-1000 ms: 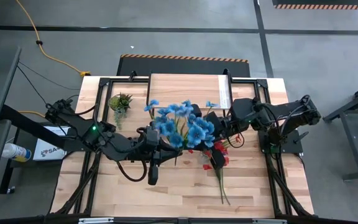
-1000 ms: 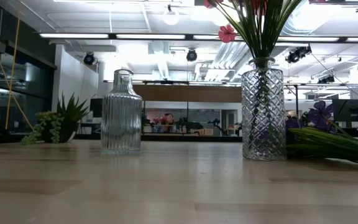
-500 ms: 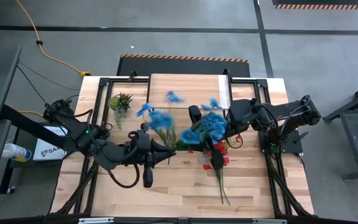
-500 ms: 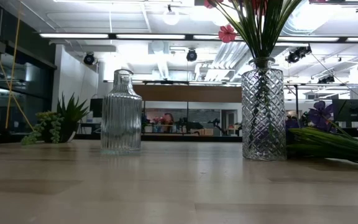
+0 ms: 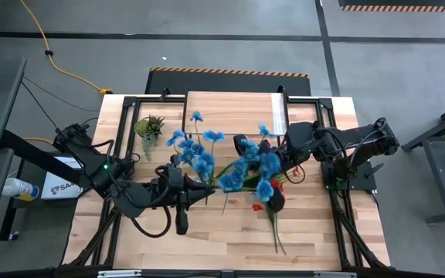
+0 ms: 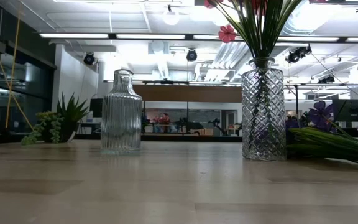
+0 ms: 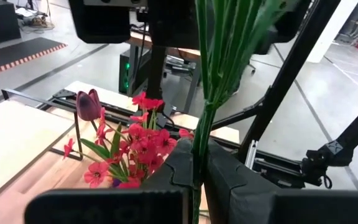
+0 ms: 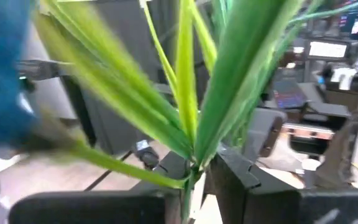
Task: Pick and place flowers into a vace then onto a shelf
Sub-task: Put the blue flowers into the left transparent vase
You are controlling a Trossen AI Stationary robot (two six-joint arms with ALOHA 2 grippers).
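Left gripper [image 7: 194,177] clamps a bunch of blue flowers [image 5: 195,150] by the stems; right gripper [image 8: 197,180] is pinched on a second blue bunch [image 5: 257,166]. We see both held over mid-table, above red flowers [image 5: 269,197] in a vase there, near the shelf [image 5: 230,108].

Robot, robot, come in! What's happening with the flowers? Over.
Left gripper shut on blue flowers. Right gripper shut on a second blue bunch. Red flowers already in vase. Nothing blocking.
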